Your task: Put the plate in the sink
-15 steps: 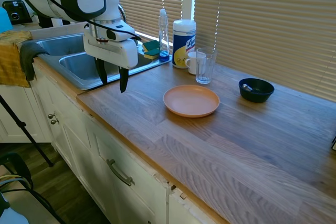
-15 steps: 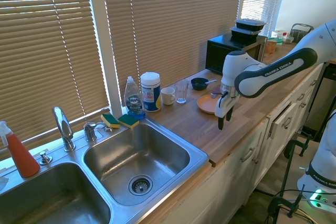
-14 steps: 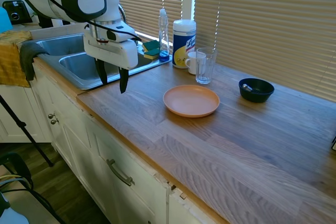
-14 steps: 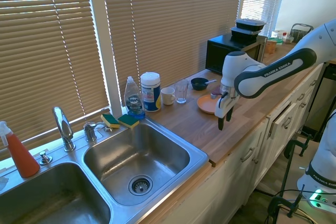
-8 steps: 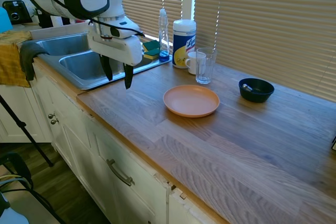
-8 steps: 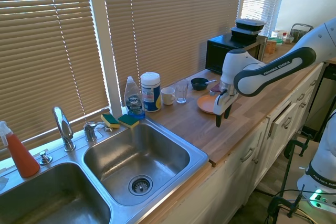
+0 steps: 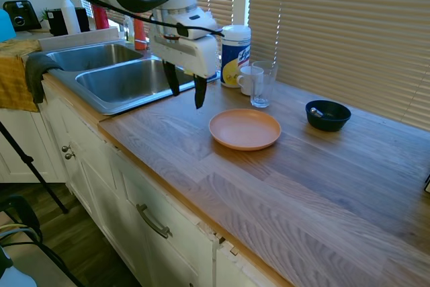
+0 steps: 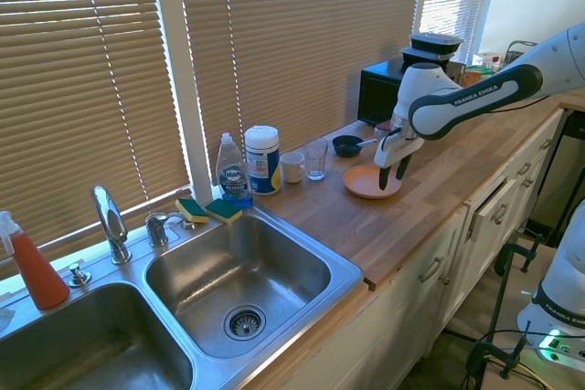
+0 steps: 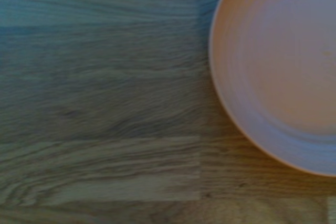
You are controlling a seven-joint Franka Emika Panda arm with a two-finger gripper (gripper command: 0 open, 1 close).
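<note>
The salmon-orange plate (image 7: 244,129) (image 8: 371,182) lies flat and empty on the wooden counter; the wrist view shows part of the plate (image 9: 283,72) from close above. My gripper (image 7: 185,90) (image 8: 393,169) hangs open just above the counter, a short way from the plate on its sink side, with nothing between its fingers. The double-basin steel sink (image 7: 127,97) (image 8: 343,267) lies further along the counter, with a chrome faucet (image 8: 108,222) behind it.
A clear glass (image 7: 263,85), a white mug (image 7: 246,80), a wipes canister (image 7: 235,48) and a dish soap bottle (image 8: 232,171) stand by the window. A dark bowl (image 7: 328,115) sits beyond the plate. Sponges (image 8: 208,211) lie at the sink's back rim. A microwave (image 8: 396,87) stands further along.
My gripper has moved from the counter's front edge near the sink across toward the plate, staying open. The plate has not moved.
</note>
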